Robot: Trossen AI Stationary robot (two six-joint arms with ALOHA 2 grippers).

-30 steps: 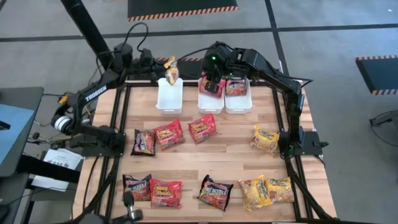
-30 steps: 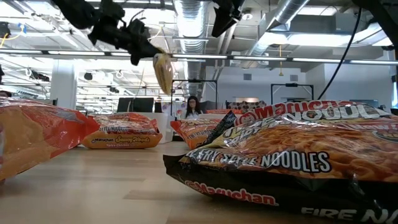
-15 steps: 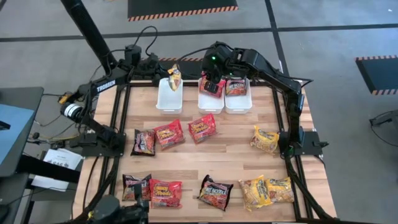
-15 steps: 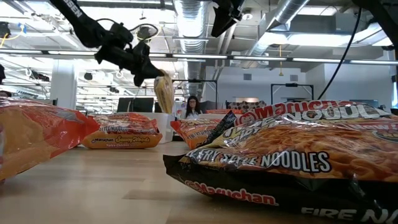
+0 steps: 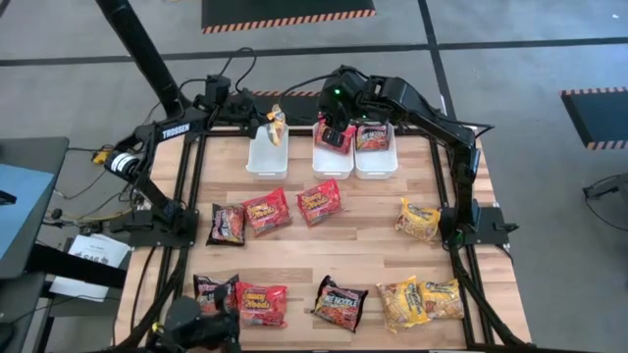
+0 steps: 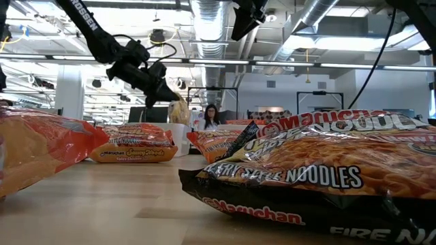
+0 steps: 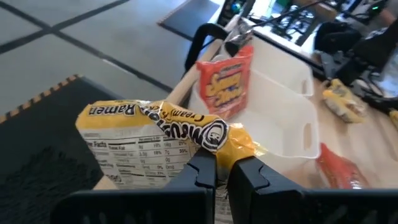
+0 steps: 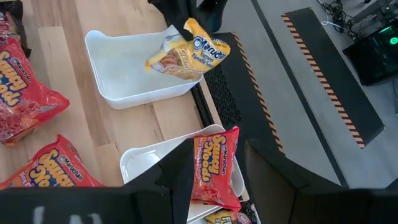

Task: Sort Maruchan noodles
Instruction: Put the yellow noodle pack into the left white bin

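My left gripper (image 5: 263, 123) is shut on a yellow noodle packet (image 5: 276, 125), which hangs over the far end of the left white bin (image 5: 267, 157). My right gripper (image 5: 339, 126) waits open above the middle bin (image 5: 332, 162). A red packet (image 8: 214, 165) stands on edge in that bin. Whether the gripper's fingers touch it I cannot tell. The right bin (image 5: 375, 162) holds a dark packet (image 5: 373, 137). Red, yellow and dark packets lie flat on the table. My left gripper (image 7: 222, 177) pinches the yellow packet between its two fingers by a crumpled edge (image 7: 233, 146). The fingers come slanting down from the table's far left side. The packet (image 8: 186, 56) is lifted clear and hangs tilted below the fingers, over the left bin's far rim.
A middle row on the wood has a dark packet (image 5: 227, 224), two red ones (image 5: 266, 211) (image 5: 319, 201) and a yellow one (image 5: 417, 219). Near the near edge lie several more, dark (image 5: 340, 302), red (image 5: 260, 304) and yellow (image 5: 402, 302). A person (image 6: 210, 117) stands in the room beyond.
My left gripper has moved down toward the left white bin, still shut on the yellow packet. The packet has come lower with it and now hangs just above the bin's far end.
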